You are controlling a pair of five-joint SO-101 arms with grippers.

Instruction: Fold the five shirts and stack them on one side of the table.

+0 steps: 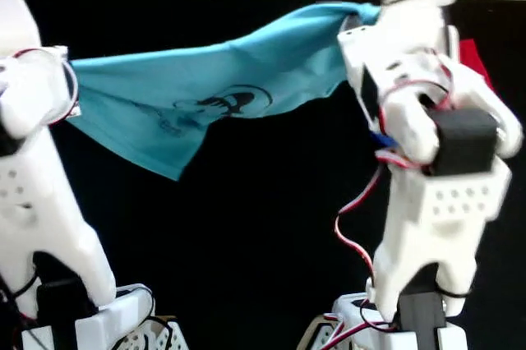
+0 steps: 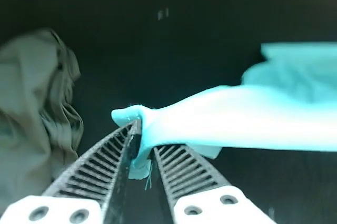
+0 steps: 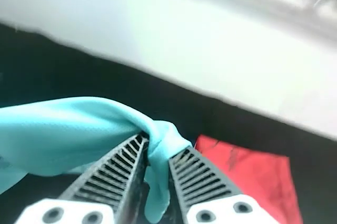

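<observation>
A teal shirt (image 1: 205, 91) with a dark print hangs stretched in the air between the two arms above the black table. My left gripper (image 2: 143, 145) is shut on one bunched corner of the teal shirt (image 2: 221, 121). My right gripper (image 3: 158, 155) is shut on the opposite corner of the teal shirt (image 3: 68, 129), held higher at the back right. A red shirt (image 3: 247, 176) lies flat on the table beyond the right gripper, and it also peeks out behind the right arm (image 1: 475, 58). A crumpled grey-green shirt (image 2: 37, 113) lies on the table near the left gripper.
The black tablecloth (image 1: 271, 227) covers the table between the two arm bases. A white wall (image 3: 210, 40) runs along the table's far edge. Loose red and white cables (image 1: 353, 218) hang off the right arm.
</observation>
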